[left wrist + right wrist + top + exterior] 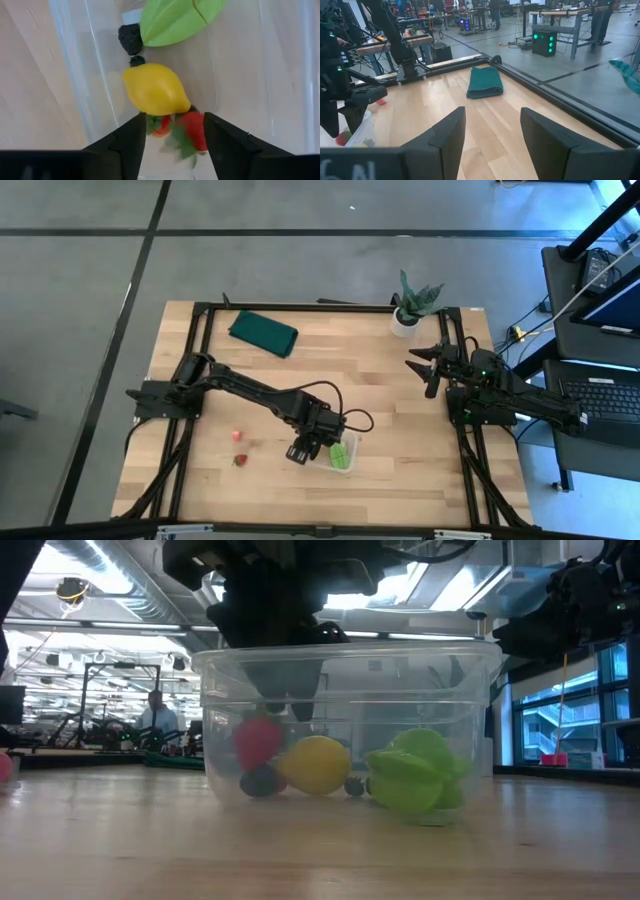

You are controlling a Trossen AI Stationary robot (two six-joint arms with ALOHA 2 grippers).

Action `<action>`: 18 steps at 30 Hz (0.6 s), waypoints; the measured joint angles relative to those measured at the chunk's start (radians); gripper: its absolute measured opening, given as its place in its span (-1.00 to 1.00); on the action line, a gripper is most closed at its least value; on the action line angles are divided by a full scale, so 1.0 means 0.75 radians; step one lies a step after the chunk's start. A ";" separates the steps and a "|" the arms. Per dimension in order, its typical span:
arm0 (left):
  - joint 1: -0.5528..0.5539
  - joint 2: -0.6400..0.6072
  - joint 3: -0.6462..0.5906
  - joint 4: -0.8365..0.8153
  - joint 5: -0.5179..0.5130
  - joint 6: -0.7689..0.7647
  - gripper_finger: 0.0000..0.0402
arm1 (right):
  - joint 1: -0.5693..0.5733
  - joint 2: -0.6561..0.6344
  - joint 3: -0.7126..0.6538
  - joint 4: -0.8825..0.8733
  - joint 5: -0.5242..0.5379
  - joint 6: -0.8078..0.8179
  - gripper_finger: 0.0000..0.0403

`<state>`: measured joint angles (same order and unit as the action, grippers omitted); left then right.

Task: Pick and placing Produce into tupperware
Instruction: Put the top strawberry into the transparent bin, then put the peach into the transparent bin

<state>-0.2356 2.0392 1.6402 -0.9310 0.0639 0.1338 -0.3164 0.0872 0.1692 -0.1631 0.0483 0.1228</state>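
The clear tupperware (340, 452) stands near the table's near edge. It holds a yellow lemon (155, 90), a light green piece (180, 17), dark berries (131, 39) and two red strawberries (192, 131). In the low view one strawberry (258, 740) sits against the lemon (315, 765), above a dark berry (262, 782). My left gripper (175, 145) is open, its fingers reaching down into the tub on either side of a strawberry without touching it. One more strawberry and a small pink piece lie on the table left of the tub. My right gripper (425, 368) waits open near the right edge.
A dark green folded cloth (264, 333) lies near the far edge. A spiky plant in a white pot (408, 312) stands at the far right. Bare wood stretches between the tub and the right arm.
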 joint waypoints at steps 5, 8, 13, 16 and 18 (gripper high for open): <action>0.003 -0.004 0.000 -0.001 -0.004 0.009 0.09 | 0.000 0.000 0.000 0.000 0.000 -0.005 -0.04; 0.001 -0.013 0.019 -0.015 -0.084 0.002 0.13 | 0.000 0.000 0.000 -0.001 0.000 -0.027 -0.04; 0.004 -0.040 0.191 -0.167 -0.132 0.022 0.12 | 0.000 0.000 0.000 0.000 0.000 -0.040 -0.04; 0.008 -0.092 0.267 -0.260 -0.139 0.053 0.11 | 0.000 0.000 0.000 -0.001 0.000 -0.040 -0.04; 0.008 -0.146 0.299 -0.284 -0.186 0.067 0.11 | 0.000 0.000 0.000 -0.001 0.000 -0.042 -0.04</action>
<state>-0.2295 1.9299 1.8646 -1.1443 -0.0755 0.1840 -0.3164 0.0872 0.1692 -0.1641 0.0483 0.0910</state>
